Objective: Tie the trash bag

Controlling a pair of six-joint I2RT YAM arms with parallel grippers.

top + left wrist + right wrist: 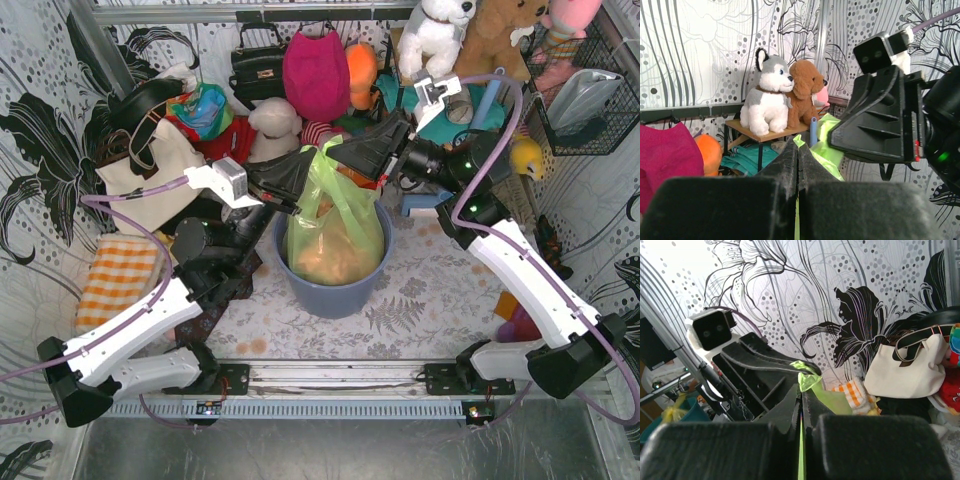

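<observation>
The lime-green trash bag (335, 235) stands in a blue-grey round bin (332, 290) at the table's middle, tan paper showing through its thin plastic. Its top is drawn up into a peak between the two grippers. My left gripper (298, 180) comes in from the left and is shut on the bag's upper plastic; a green strip (826, 145) runs through its jaws in the left wrist view. My right gripper (345, 150) comes in from the right and is shut on another piece of the trash bag (809, 381), its tip almost touching the left one.
Bags and toys crowd the back: a magenta fabric bag (316, 75), a black handbag (256, 62), a white tote (150, 165), plush toys (440, 35) on a small stand. A wire basket (585, 95) hangs right. An orange checked cloth (118, 280) lies left.
</observation>
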